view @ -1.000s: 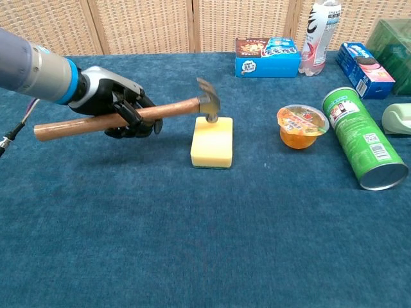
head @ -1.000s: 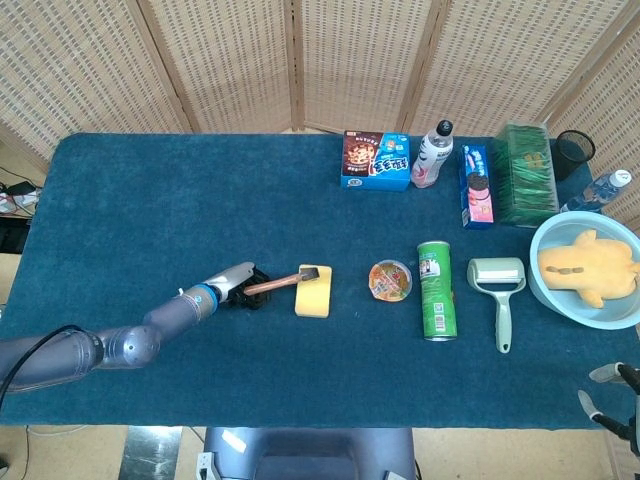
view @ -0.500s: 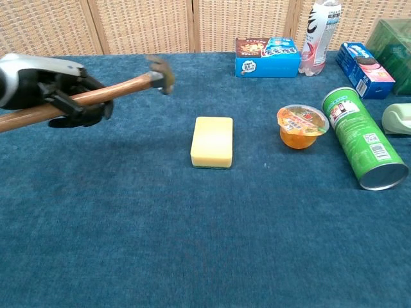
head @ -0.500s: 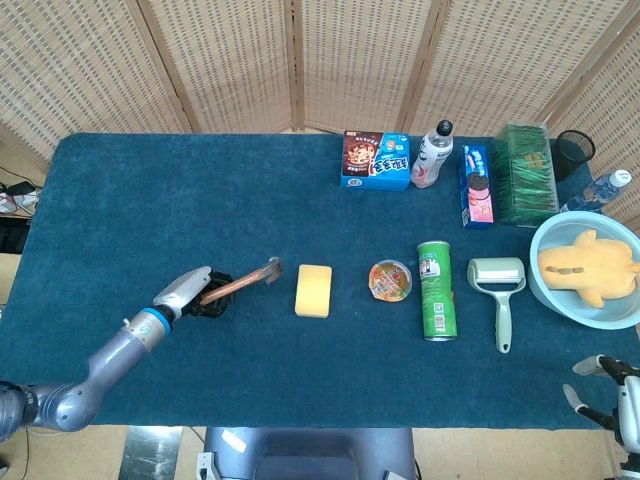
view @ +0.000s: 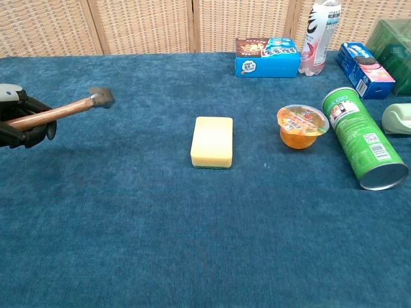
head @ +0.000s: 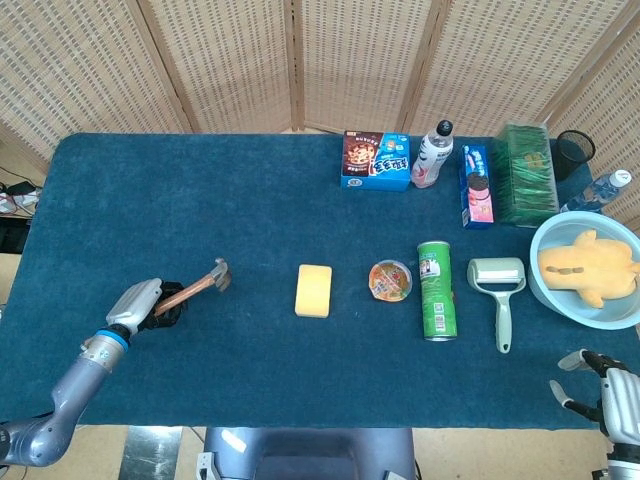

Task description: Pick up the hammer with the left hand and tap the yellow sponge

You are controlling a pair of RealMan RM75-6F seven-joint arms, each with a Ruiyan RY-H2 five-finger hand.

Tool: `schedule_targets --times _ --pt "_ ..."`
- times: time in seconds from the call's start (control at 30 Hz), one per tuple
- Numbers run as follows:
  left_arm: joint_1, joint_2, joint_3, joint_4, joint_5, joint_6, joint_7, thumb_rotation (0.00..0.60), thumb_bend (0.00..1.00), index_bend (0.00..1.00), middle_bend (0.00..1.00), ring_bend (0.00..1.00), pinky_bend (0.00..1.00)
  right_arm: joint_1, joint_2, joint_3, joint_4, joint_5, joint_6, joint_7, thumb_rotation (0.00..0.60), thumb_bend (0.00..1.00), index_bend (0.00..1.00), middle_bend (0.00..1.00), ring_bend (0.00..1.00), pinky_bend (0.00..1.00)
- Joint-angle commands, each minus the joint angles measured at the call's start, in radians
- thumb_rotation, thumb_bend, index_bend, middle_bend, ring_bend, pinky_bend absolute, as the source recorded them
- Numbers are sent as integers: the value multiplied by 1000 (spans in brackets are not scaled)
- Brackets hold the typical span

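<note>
Head view: the left hand (head: 142, 303) grips the hammer (head: 196, 287), well apart from the yellow sponge (head: 314, 290).

The hammer's wooden handle runs from the closed fingers toward 2 o'clock, its metal head raised above the blue table (head: 200, 200). The sponge lies flat at 3 o'clock from the hammer head, just left of a jelly cup (head: 390, 280) and a toppled green can (head: 435, 290). The right hand (head: 598, 385) sits over the table's near right corner, fingers spread, holding nothing.

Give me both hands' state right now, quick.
Left hand: holding the hammer by its handle.
Right hand: holds nothing, fingers apart, open.
</note>
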Motion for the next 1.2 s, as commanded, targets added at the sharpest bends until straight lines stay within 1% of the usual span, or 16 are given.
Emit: schedule_targets --times 0.03,0.23,0.3,0.33,0.37,0.4,0.43,0.47,0.53,0.6,0.67,0.7,0.87,0.93,1.03,1.2 --pt "23 -94 -7 98 4 50 83 600 720 595 711 722 818 -3 1 0 3 5 2 3 600 283 494 516 459 394" --pt "23 -224 -46 210 14 115 204 600 710 595 711 722 802 -11 5 0 7 16 8 11 600 283 494 516 459 394" --pt "22 -257 -59 240 22 126 224 600 674 595 711 716 752 -13 6 0 9 15 12 14 600 283 494 516 459 394" --pt "21 -270 -62 252 32 131 233 600 628 594 704 686 700 -14 6 0 9 16 15 16 600 283 494 517 459 394" --pt "21 -280 -63 262 43 134 239 600 588 579 684 645 648 -16 6 0 10 16 17 17 600 283 494 517 459 394" --pt "21 -286 -64 267 49 134 241 600 512 521 620 535 539 -17 7 0 11 17 18 18 600 283 494 517 459 394" --pt "22 -292 -64 271 56 130 245 600 481 487 585 482 492 -18 7 0 12 18 19 19 600 283 494 516 459 394" --pt "20 -296 -64 273 68 125 248 600 419 401 505 379 405 -20 8 0 13 20 21 21 600 283 494 517 459 394" --pt "21 -302 -66 276 83 125 254 600 302 233 356 215 285 -21 10 0 12 19 23 22 600 283 494 516 459 394" --pt "25 -301 -69 276 96 127 264 600 225 113 236 104 203 -20 11 1 11 17 23 22 600 283 494 517 459 394" --pt "31 -296 -72 267 106 133 267 600 184 34 159 40 160 -17 10 1 13 15 21 23 600 283 494 517 459 394" --pt "36 -291 -74 261 111 138 267 600 172 12 137 23 152 -16 10 2 13 15 20 24 600 283 494 517 459 394" --pt "73 -260 -78 219 144 192 262 600 162 0 118 10 143 -7 12 5 7 5 19 19 600 282 494 517 459 394" --pt "104 -237 -74 185 167 239 257 600 163 0 118 10 143 -1 15 8 3 -2 20 15 600 282 494 517 459 392" --pt "190 -177 -48 101 222 365 231 600 171 0 119 10 144 16 22 12 -12 -26 20 -1 600 283 494 517 458 387" --pt "292 -101 -7 7 275 483 208 600 193 31 123 26 151 36 22 9 -20 -51 9 -15 600 283 495 517 459 385"
